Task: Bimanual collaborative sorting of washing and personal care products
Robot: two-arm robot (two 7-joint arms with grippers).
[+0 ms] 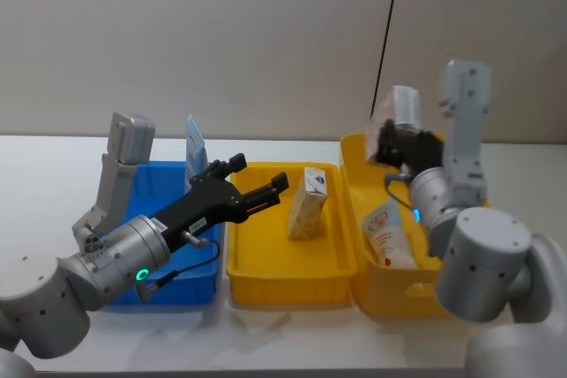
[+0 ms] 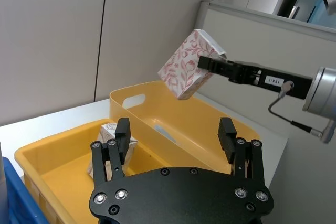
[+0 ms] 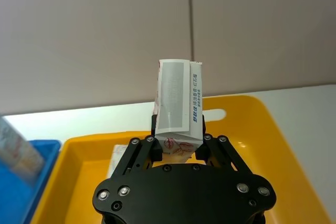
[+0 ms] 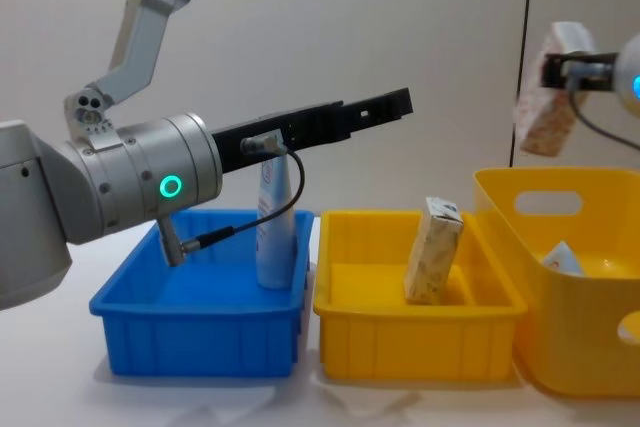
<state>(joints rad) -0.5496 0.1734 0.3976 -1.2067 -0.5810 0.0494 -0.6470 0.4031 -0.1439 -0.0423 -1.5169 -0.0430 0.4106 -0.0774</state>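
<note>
The right gripper (image 3: pixel 176 148) has its jaws pinching a small whitish carton with orange-red print (image 4: pixel 546 112) (held in the air over the tall yellow plastic bin (image 4: pixel 560 277)). The left gripper (image 2: pixel 176 137) has its jaws spread above a second whitish printed carton (image 1: pixel 307 205) standing in the shallow yellow tray (image 1: pixel 266 267).

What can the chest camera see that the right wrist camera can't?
The chest view alone has the left gripper, open and empty, reaching out above the blue bin, and a tube standing upright in that bin. The right wrist view alone has the blue print on the white end of the carton that the right gripper holds. Both have that carton held up in the air, the middle yellow bin and the wall behind.
</note>
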